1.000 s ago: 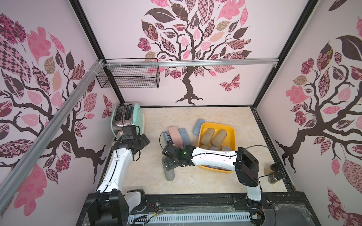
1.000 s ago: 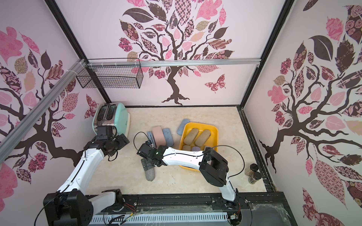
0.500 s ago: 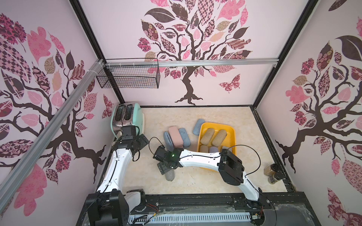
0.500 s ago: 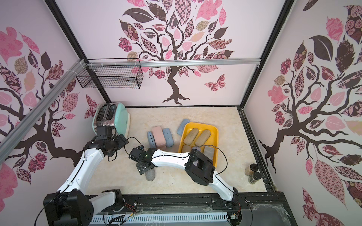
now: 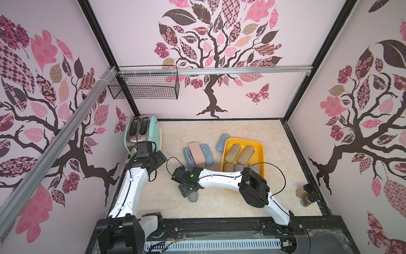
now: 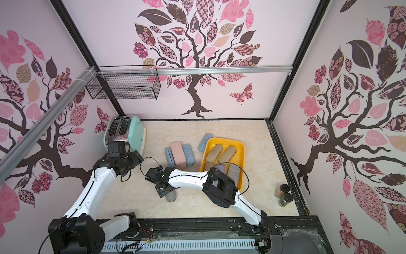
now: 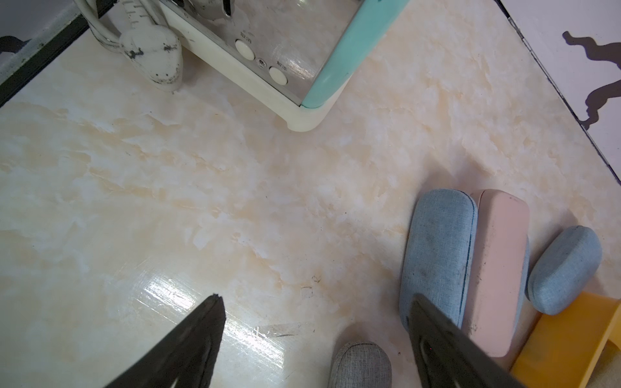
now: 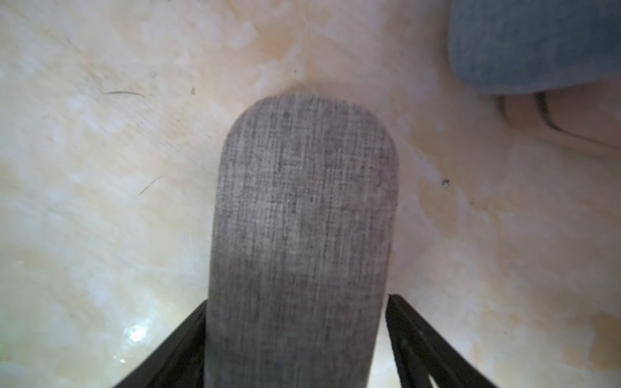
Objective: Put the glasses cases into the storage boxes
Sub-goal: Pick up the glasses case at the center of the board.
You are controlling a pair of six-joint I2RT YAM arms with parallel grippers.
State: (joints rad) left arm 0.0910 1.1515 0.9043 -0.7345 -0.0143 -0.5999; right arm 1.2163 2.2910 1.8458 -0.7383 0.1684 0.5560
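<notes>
A grey glasses case lies flat on the table near the front. My right gripper straddles it from above, its jaws on either side. One finger touches the fabric and the other shows a thin gap. The yellow storage box holds two tan cases and more beneath the right arm. A pink case between two blue ones lies left of the box. Another blue case leans at the box's rim. My left gripper hangs open and empty near the toaster.
A mint toaster stands at the back left, with its plug on the table. A black wire basket hangs on the rail above. Two spice jars stand at the front right edge.
My right gripper has shifted left and down over the grey case, and its jaws have narrowed around it. The left arm has not moved.
</notes>
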